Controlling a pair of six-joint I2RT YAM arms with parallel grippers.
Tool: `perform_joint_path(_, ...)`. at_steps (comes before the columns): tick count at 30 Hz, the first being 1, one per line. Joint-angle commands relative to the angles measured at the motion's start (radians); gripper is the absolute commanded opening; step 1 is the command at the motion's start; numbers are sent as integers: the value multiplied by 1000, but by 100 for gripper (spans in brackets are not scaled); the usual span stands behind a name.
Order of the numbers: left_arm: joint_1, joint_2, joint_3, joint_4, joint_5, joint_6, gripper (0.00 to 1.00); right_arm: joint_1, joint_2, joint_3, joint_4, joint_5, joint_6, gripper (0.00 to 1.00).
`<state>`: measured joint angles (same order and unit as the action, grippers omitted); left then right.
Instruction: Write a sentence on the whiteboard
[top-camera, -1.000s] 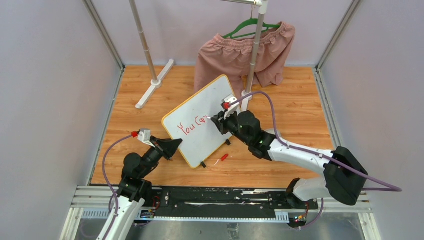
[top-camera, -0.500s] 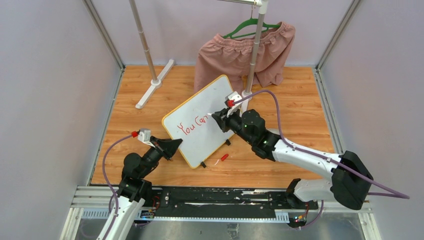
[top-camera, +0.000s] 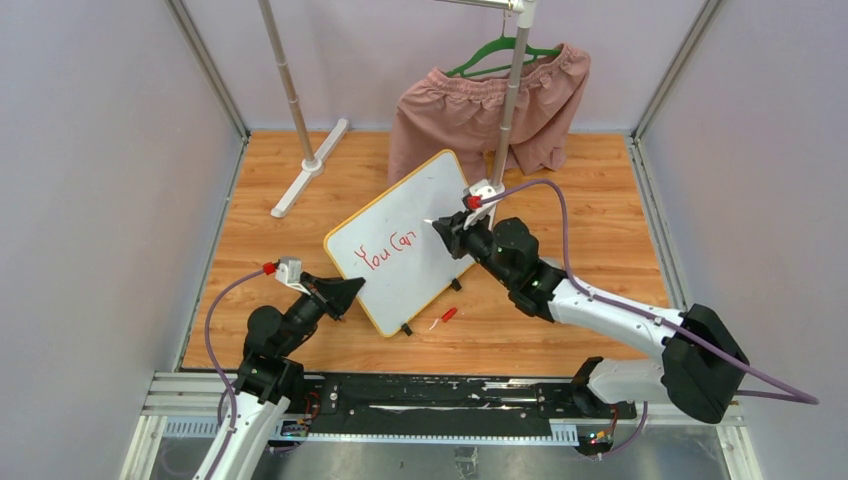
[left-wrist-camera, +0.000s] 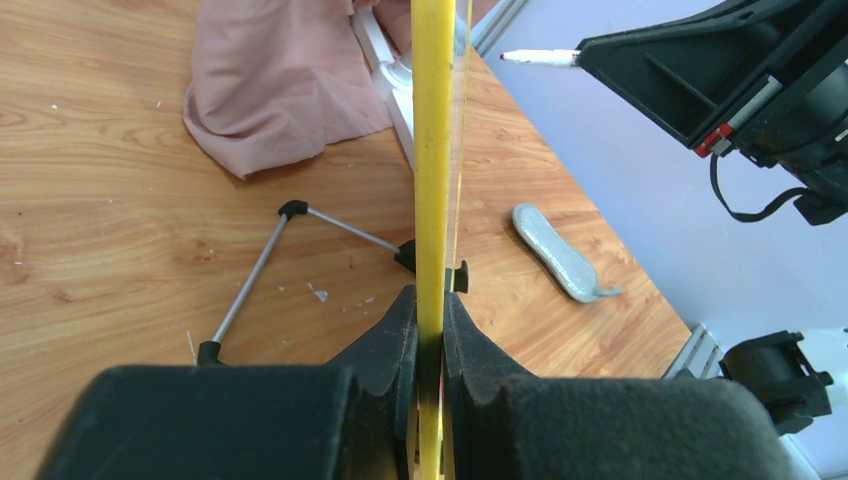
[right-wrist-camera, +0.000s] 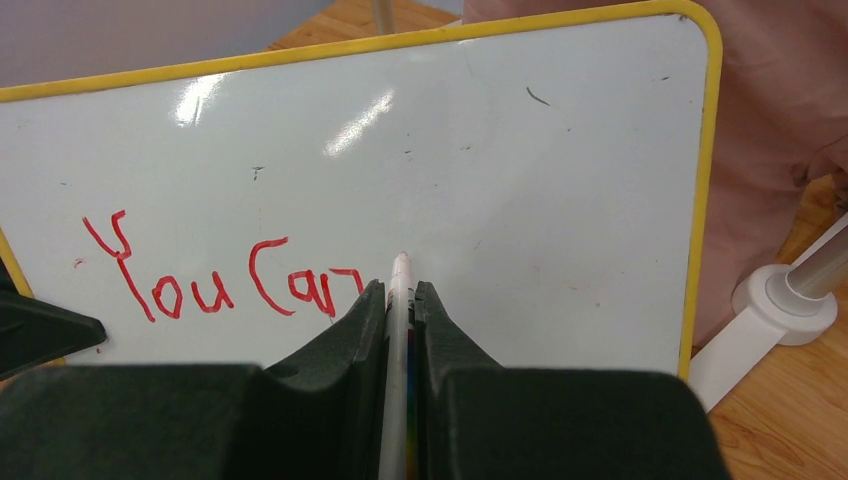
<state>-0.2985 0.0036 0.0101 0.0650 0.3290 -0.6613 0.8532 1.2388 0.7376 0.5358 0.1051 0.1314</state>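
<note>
The whiteboard (top-camera: 415, 215), white with a yellow frame, stands tilted on the wooden floor. Red writing (top-camera: 388, 249) on it reads "You Can", also clear in the right wrist view (right-wrist-camera: 215, 280). My left gripper (top-camera: 345, 293) is shut on the board's yellow edge (left-wrist-camera: 432, 200) at the middle of its left short side. My right gripper (top-camera: 447, 232) is shut on a white marker (right-wrist-camera: 398, 310), whose tip points at the board just right of the last letter. In the left wrist view the marker tip (left-wrist-camera: 535, 57) shows a small gap from the board.
Pink shorts (top-camera: 480, 105) hang on a green hanger from a rack post (top-camera: 505, 110) behind the board. A second rack foot (top-camera: 310, 165) lies at the back left. A red marker cap (top-camera: 448, 314) lies on the floor before the board.
My right gripper with the marker has moved right along the board and back from it, past the end of "Can". The left gripper and board have not moved.
</note>
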Motion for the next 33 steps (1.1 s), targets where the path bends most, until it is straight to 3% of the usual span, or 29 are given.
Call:
perform_joint_path(1, -8, -67, -61, -79, -2, 58, 0, -10, -30, -53, 129, -1, 1, 0)
perform_joint_path(15, -8, -67, -61, -82, -5, 57, 0, -25, -19, -34, 46, -6, -5, 0)
perform_joint_path(26, -8, -67, -65, -78, -7, 58, 0, -25, 32, -27, 78, 18, 2, 0)
perform_joint_path(33, -8, -67, -64, -79, -9, 58, 0, -25, -20, -59, 94, 33, 5, 0)
